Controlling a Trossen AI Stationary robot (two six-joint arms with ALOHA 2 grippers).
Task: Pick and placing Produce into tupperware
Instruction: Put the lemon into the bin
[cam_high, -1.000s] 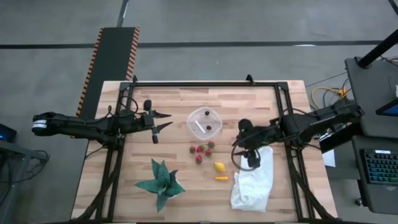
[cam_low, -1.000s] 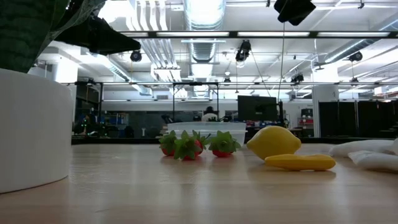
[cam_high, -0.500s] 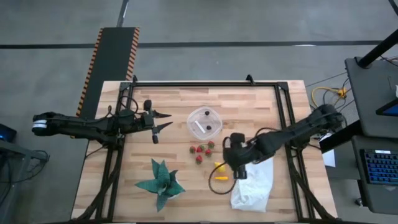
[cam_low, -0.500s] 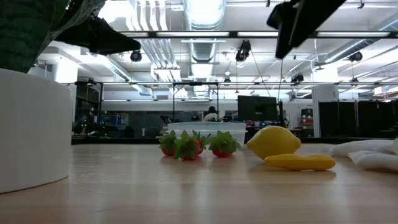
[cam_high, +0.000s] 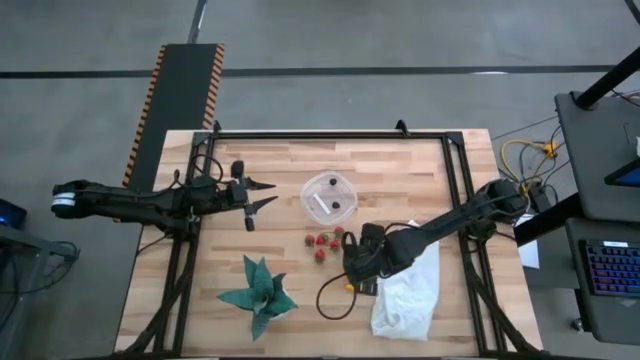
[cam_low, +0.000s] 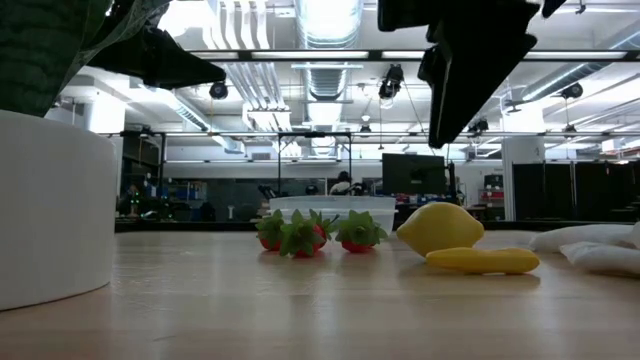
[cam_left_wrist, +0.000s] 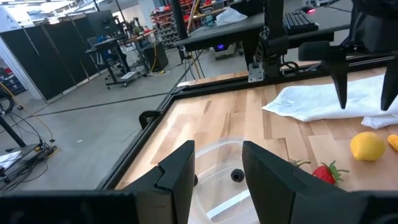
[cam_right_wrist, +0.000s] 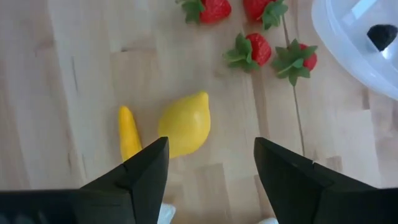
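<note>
Produce lies loose on the wooden table (cam_high: 410, 160), just in front of the clear tub (cam_high: 329, 197): five strawberries (cam_high: 322, 240) in a small cluster, a yellow lemon (cam_right_wrist: 185, 130) beside them, and a small orange piece (cam_right_wrist: 129, 139) touching or nearly touching the lemon. Two dark balls sit inside the tub, next to a white mark on its floor. The right gripper (cam_right_wrist: 211, 162) hangs directly above the lemon, its jaws spread apart with nothing between them. The left gripper (cam_high: 258, 195) hovers over the table well to the side of the tub, jaws likewise spread and empty. A white cloth bag (cam_high: 408, 292) lies beside the right arm, and a green spiky plant shape (cam_high: 258, 293) rests near the front edge.
</note>
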